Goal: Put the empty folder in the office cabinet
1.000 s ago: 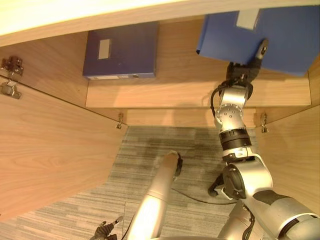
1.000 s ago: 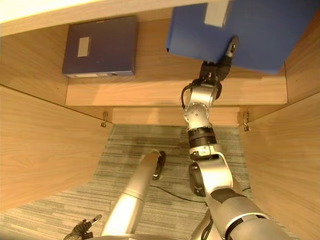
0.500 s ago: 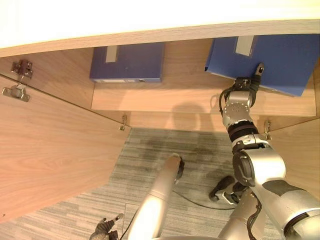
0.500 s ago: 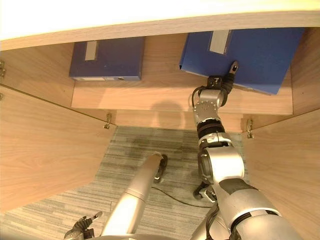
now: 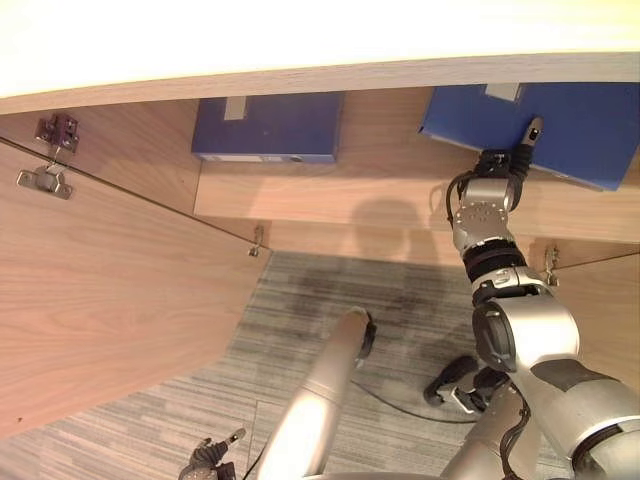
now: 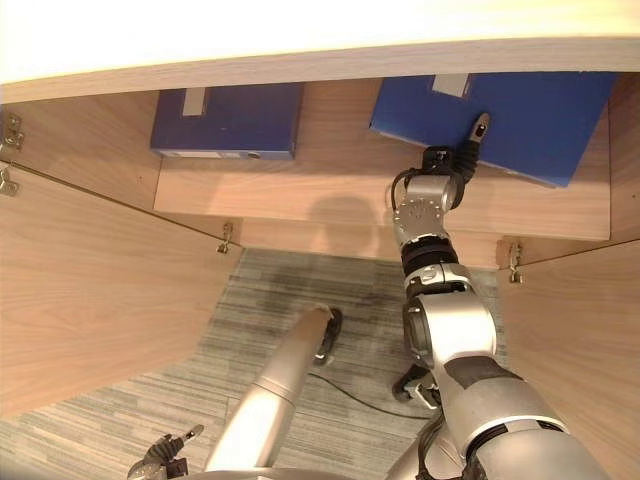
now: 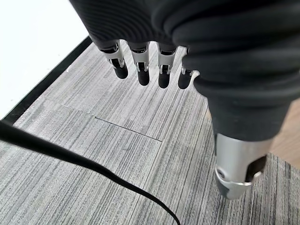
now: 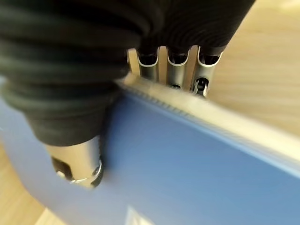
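Folder point(image 5: 560, 125), bright blue, sits at the right end of the cabinet shelf point(image 5: 400, 195), tilted, its near edge being released by the right hand point(image 5: 510, 158). Thumb lies on top of the blue cover, the fingers point(image 8: 176, 70) tuck under the folder's edge between it and the wood, but the hand is opening to let go of the folder. Right arm reaches up from lower right into the open cabinet. Second folder point(image 5: 268, 127), darker navy, lies flat at the left end of the same shelf, well apart from the first one, bare wood between them. Cabinet door point(image 5: 110, 290) stands open on the left, metal hinge point(image 5: 45, 180) on its inner face; another door edge shows at right. Left hand point(image 7: 154, 56) hangs low over the grey striped carpet point(image 7: 93, 154), away from the cabinet, fingers straight and relaxed, holding nothing. Pale top panel of the cabinet point(image 5: 300, 40) runs across above the shelf opening, hiding the far edges of both folders.
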`<state>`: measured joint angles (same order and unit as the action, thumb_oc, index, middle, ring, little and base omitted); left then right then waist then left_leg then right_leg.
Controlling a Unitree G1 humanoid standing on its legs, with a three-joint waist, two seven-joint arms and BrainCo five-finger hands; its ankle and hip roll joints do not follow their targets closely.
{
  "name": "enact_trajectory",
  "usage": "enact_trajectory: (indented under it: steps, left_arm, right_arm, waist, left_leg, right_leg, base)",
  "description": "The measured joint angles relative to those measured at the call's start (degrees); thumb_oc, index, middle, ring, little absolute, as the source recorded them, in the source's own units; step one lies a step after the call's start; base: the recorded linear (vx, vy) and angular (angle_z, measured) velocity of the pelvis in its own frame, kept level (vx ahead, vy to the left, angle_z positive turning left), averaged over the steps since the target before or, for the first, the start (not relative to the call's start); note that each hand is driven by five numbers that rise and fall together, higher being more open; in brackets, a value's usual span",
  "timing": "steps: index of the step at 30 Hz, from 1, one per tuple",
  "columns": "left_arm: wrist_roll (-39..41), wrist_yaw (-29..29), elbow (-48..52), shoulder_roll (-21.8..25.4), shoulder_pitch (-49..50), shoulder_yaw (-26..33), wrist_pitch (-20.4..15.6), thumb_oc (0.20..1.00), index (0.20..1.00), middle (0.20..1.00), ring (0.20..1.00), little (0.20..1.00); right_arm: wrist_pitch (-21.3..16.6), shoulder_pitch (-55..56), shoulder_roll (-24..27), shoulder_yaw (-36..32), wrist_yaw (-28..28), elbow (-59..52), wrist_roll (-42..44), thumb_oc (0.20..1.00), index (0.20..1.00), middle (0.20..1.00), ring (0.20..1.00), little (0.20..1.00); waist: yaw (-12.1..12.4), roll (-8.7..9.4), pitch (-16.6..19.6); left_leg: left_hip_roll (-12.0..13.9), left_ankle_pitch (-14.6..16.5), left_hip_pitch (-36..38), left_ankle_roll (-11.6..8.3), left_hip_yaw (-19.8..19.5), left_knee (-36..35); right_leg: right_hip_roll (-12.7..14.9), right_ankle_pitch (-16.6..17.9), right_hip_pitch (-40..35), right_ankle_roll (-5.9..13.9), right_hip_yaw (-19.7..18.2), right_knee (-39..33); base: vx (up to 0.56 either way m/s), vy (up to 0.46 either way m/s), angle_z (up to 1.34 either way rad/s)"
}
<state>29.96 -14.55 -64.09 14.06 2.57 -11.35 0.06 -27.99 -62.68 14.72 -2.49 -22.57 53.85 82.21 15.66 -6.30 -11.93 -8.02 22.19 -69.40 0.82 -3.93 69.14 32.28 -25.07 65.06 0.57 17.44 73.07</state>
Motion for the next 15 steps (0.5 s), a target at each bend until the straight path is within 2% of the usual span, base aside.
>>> enact_trajectory:
  steps: [2,10,15]
  left_arm:
    - [-0.01,0.00,-0.18,0.01,-0.25,0.07,0.18,1.000,1.000,1.000,1.000,1.000]
    - [0.00,0.08,-0.16,0.01,-0.38,0.10,0.26,1.000,1.000,1.000,1.000,1.000]
    - [0.00,0.15,-0.09,0.01,-0.82,0.16,0.35,1.000,1.000,1.000,1.000,1.000]
  right_arm:
    - [0.07,0.05,-0.38,0.43,0.83,-0.24,0.01,1.000,1.000,1.000,1.000,1.000]
    - [-0.14,3.71,-3.70,1.46,2.66,-9.23,0.01,1.000,1.000,1.000,1.000,1.000]
    - [-0.03,7.95,-7.14,4.97,4.70,-15.76,-0.01,1.000,1.000,1.000,1.000,1.000]
  waist:
    - [-0.11,-0.53,-0.28]
    - [-1.04,-0.57,-0.36]
    - [-1.22,-0.35,-0.63]
  left_leg:
    - [0.01,0.06,-0.07,0.11,0.03,0.01]
    - [0.18,0.10,-0.35,0.16,0.35,-0.24]
    - [0.48,-0.19,-0.14,-0.20,0.38,-1.77]
  right_leg:
    - [0.02,-0.01,0.11,0.01,-0.02,-0.03]
    - [-0.06,0.00,0.72,0.03,-0.25,-0.26]
    - [-0.49,0.31,0.79,0.16,-0.05,-1.70]
  base:
    - [0.00,0.000,0.00]
    - [0.00,-0.002,-0.01]
    - [-0.02,0.001,-0.01]
